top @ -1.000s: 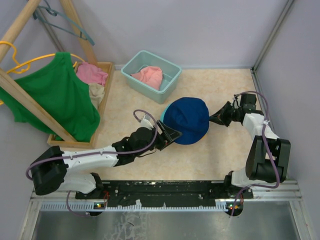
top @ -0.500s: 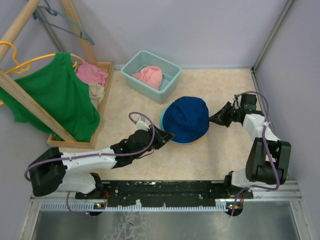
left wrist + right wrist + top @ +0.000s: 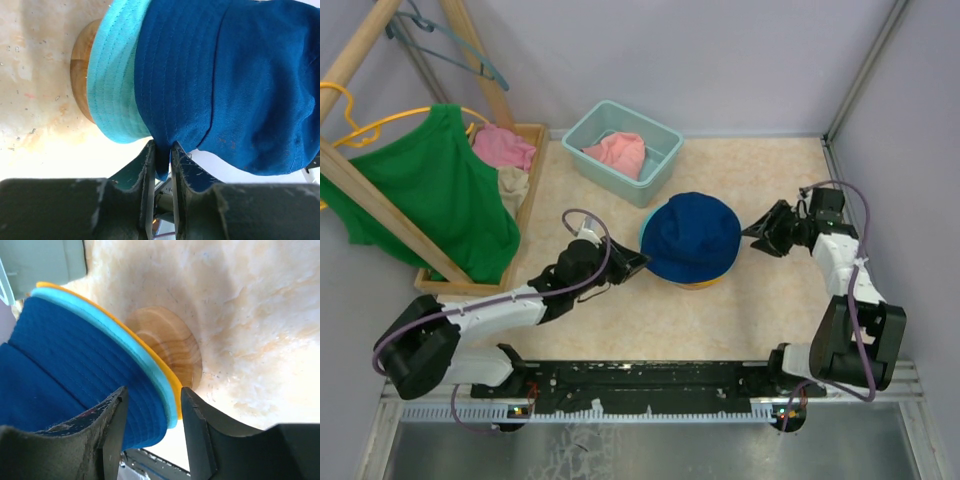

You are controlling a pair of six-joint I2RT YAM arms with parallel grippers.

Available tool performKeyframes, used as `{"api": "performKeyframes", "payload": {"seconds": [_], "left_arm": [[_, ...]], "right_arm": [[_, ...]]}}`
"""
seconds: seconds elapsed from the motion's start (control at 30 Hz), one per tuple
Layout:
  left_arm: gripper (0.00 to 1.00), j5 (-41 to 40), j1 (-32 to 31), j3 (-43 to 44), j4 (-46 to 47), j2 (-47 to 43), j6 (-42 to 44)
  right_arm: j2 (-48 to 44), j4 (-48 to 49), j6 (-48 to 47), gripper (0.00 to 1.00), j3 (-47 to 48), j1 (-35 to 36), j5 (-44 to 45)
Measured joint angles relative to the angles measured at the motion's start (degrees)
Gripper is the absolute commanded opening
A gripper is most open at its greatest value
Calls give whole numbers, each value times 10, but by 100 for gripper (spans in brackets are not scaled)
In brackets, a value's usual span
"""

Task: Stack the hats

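The navy blue hat point(image 3: 692, 237) sits on top of the teal hat point(image 3: 117, 75) and the orange-yellow hat point(image 3: 165, 372), all over a round wooden stand point(image 3: 172, 342). My left gripper point(image 3: 636, 262) is at the stack's left side, shut on a fold of the navy brim point(image 3: 161, 150). At the stack's right edge my right gripper point(image 3: 751, 232) stands open, its fingers point(image 3: 200, 425) on either side of the three brims point(image 3: 152, 400) without pinching them. A pink hat point(image 3: 618, 152) lies in the teal bin.
The teal bin point(image 3: 660, 160) stands just behind the stack. A wooden tray point(image 3: 533, 180) with pink cloth point(image 3: 503, 147) and a rack with a green tank top point(image 3: 430, 190) fill the left. A wall point(image 3: 920, 150) is close behind the right arm.
My left gripper has shut on the navy brim and drawn back to the left. The right gripper has opened off the brim, and the navy hat has settled lower on the stack.
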Motion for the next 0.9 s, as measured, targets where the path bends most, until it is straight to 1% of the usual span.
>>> {"api": "performKeyframes", "payload": {"seconds": [0.1,0.2,0.23,0.27,0.3,0.37,0.47,0.63,0.77,0.9], "left_arm": [[25,68,43,1,3,7,8],[25,133,76,11,-1,21,19],[26,157,88,19,-5,29,24],[31,179,100,29,-9,37,28],[32,202,111,38,-12,46,32],[32,241,131,57,-22,63,42],[31,299,156,87,-42,89,56],[31,379,182,129,-61,128,77],[26,421,195,147,-67,151,86],[20,464,211,172,-70,183,93]], "right_arm": [[-10,3,-3,52,9,-22,-1],[-12,26,-2,53,12,-41,-21],[-11,38,0,53,12,-45,-31],[-11,51,4,53,12,-47,-43],[-11,70,11,53,12,-47,-59],[-10,103,23,55,12,-47,-86],[-4,151,36,60,12,-47,-120],[19,201,43,66,-9,-47,-147],[37,205,39,70,-38,-47,-154],[46,240,47,71,-76,-47,-175]]}}
